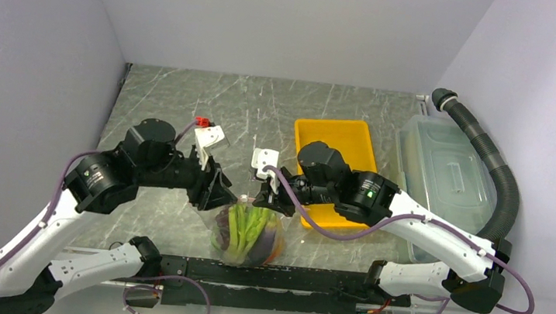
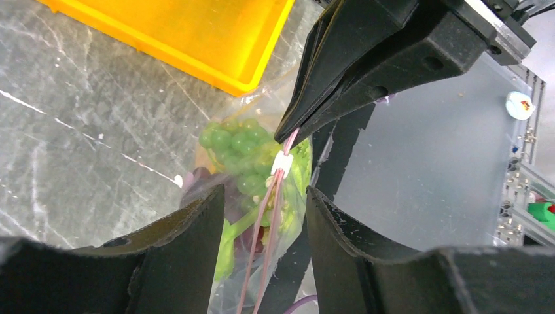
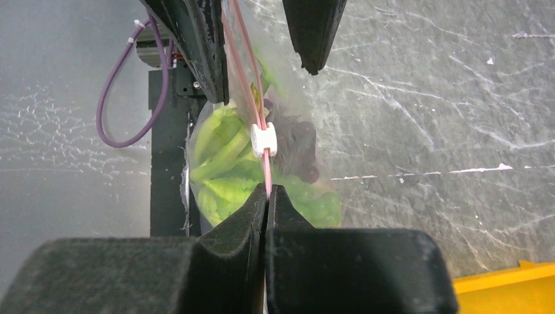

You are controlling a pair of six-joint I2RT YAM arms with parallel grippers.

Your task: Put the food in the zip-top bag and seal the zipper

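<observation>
The zip-top bag (image 1: 247, 236) is held up by its mouth near the front edge of the table (image 1: 179, 108), right between the two arms. The food is inside it: green grapes (image 2: 237, 140), pale green leafy pieces (image 3: 222, 173) and a dark purple bunch (image 3: 296, 140) press against the clear plastic. The right gripper (image 3: 267, 196) has its jaws tight together on the zipper (image 3: 266, 173), pinching the pink strip just beside a small white slider (image 3: 264, 139). The left gripper (image 2: 265, 196) has its jaws apart, one on each side of the strip; the strip runs close along one finger, and I can't tell whether it touches. The yellow tray (image 1: 339, 136) lies under the right arm, with a lidded bin (image 1: 444, 174) beside it and a ribbed hose (image 1: 493, 160) curving past
</observation>
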